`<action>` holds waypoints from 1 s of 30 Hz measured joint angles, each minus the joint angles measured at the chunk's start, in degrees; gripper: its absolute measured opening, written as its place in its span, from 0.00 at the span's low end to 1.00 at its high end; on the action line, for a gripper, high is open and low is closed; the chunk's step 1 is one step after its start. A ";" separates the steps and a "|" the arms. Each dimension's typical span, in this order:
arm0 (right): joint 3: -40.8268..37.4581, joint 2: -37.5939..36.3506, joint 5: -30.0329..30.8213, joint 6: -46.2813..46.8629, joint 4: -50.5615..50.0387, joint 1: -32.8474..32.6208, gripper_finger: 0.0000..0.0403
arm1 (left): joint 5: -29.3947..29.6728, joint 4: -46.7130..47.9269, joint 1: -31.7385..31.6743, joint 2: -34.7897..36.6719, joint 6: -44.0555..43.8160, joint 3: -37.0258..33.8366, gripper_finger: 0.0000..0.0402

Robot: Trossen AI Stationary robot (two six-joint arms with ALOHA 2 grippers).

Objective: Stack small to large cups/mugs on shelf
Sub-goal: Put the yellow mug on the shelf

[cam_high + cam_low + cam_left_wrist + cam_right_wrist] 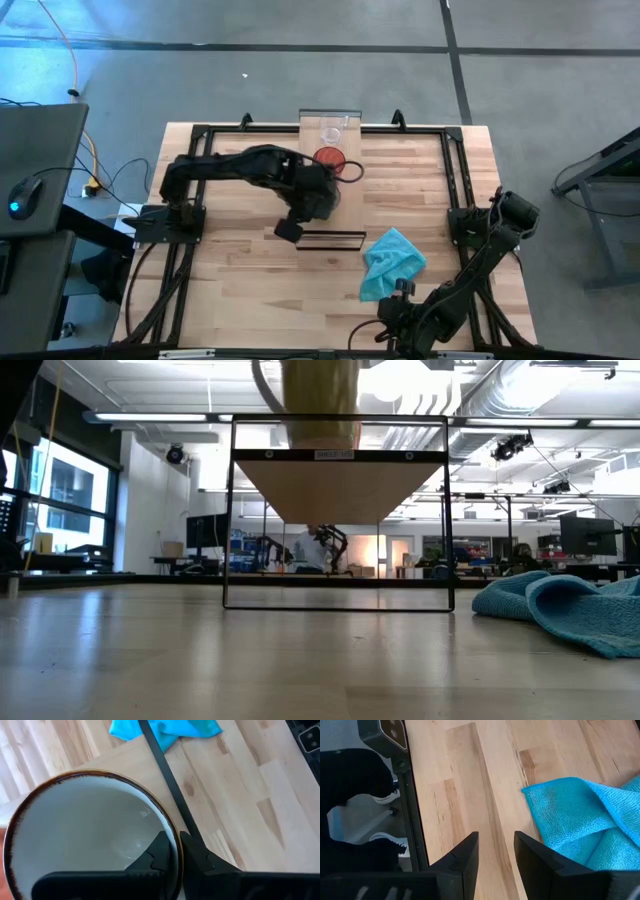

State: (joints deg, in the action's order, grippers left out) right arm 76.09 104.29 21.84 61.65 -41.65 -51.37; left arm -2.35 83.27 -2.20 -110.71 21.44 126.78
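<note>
No readable text, brand, number or sign in any view. Low view: small pale label strip at middle of shelf (337, 456) front edge, lettering too small to read. Right wrist view: grey plate (393, 732) with pale marks at 11 o'clock, not legible. Background monitors (587, 536) in low view show no legible characters.
</note>
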 joint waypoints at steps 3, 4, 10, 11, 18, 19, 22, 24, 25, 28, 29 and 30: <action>0.00 0.00 0.01 -0.13 0.18 0.00 0.29 | 0.20 -0.05 -0.04 -1.38 0.26 0.04 0.03; 0.00 0.02 0.01 -0.15 0.18 0.00 0.29 | 0.20 -0.07 -0.04 -1.65 0.49 0.05 0.03; -0.11 0.04 0.64 -0.24 0.38 -0.37 0.29 | -0.04 -0.72 -0.11 -2.63 0.89 0.07 0.03; -0.11 0.04 0.66 -0.24 0.32 -0.39 0.29 | -0.22 -0.61 -0.11 -2.77 0.89 0.03 0.03; -0.11 0.04 0.74 -0.63 0.10 -0.37 0.29 | -2.06 -1.27 -0.09 -2.74 1.07 0.02 0.03; -0.11 0.04 0.73 -0.63 0.04 -0.39 0.29 | -2.12 -1.28 -0.09 -2.74 1.07 0.02 0.03; -0.11 0.04 0.73 -0.63 -0.08 -0.39 0.29 | -2.62 -1.33 -0.09 -2.72 1.07 0.02 0.03; -0.11 0.04 0.73 -0.63 -0.08 -0.39 0.29 | -2.68 -1.62 -0.09 -2.72 1.07 0.02 0.03; -0.11 0.04 0.74 -0.63 -0.08 -0.39 0.29 | -2.86 -2.05 -0.09 -2.72 1.07 0.02 0.03; -0.11 0.04 0.74 -0.33 -0.08 -0.39 0.29 | -3.36 -2.67 -0.09 -2.72 1.25 0.02 0.03; -0.11 0.04 0.74 -0.19 -0.08 -0.39 0.29 | -3.32 -2.61 -0.09 -2.72 1.25 0.02 0.03; -0.11 0.04 0.75 -0.19 -0.08 -0.39 0.29 | -3.35 -2.58 -0.09 -2.72 1.24 0.02 0.03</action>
State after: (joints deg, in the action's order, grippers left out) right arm 75.99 104.33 22.59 61.45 -41.74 -51.77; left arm -5.70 80.68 -2.28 -113.43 22.68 126.80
